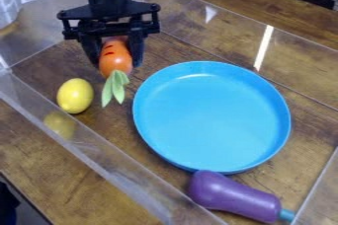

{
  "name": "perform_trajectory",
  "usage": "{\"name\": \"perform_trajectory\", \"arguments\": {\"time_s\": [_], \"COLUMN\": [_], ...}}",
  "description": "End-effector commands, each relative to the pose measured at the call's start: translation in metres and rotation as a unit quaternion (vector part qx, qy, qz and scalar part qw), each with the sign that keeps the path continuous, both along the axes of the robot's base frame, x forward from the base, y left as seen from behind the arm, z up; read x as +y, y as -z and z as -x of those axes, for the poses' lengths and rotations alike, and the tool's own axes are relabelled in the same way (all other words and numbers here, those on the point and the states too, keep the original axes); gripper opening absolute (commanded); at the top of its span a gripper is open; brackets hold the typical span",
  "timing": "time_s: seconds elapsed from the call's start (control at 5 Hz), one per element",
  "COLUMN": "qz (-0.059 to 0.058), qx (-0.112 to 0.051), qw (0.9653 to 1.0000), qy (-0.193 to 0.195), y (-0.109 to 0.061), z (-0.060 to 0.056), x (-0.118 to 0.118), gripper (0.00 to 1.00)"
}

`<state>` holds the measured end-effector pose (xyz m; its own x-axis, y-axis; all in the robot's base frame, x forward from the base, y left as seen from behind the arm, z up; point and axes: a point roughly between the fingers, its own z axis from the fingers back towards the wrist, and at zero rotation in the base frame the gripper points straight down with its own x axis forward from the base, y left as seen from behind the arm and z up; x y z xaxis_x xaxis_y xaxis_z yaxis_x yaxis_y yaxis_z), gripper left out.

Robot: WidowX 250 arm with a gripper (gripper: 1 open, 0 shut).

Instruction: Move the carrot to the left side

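Note:
The carrot (115,61) is small and orange, with a green leafy top hanging down toward the table. My gripper (115,47) is shut on its orange body, with the black fingers on either side of it. The carrot hangs just left of the blue plate (218,120), between the plate's rim and the yellow lemon (75,96). Its leaf tips reach down near the wooden tabletop.
A purple eggplant (235,196) lies at the front right, below the plate. Clear plastic walls run along the left and front of the table. Bare wood lies behind the lemon at the left.

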<state>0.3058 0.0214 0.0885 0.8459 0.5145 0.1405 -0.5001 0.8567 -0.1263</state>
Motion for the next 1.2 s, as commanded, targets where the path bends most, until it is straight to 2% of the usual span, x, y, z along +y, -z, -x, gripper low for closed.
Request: {"name": "perform_trajectory", "arguments": {"time_s": [0.0,0.2,0.4,0.6,0.8,1.0], "qz": [-0.020,-0.033,-0.034,-0.036,-0.038,-0.042], "qx": [-0.013,-0.015,-0.020,-0.024,-0.032,-0.037], "qw": [0.9997,0.9991,0.9990,0.9989,0.9987,0.9983], "qy": [0.008,0.019,0.022,0.015,0.010,0.015], "y": [0.003,0.012,0.027,0.044,0.044,0.032], "z": [-0.003,-0.005,-0.002,-0.009,-0.018,-0.023], "x": [0.003,0.001,-0.004,-0.009,-0.012,-0.005], "gripper": [0.00,1.00,0.00,1.00,0.00,0.00]}}
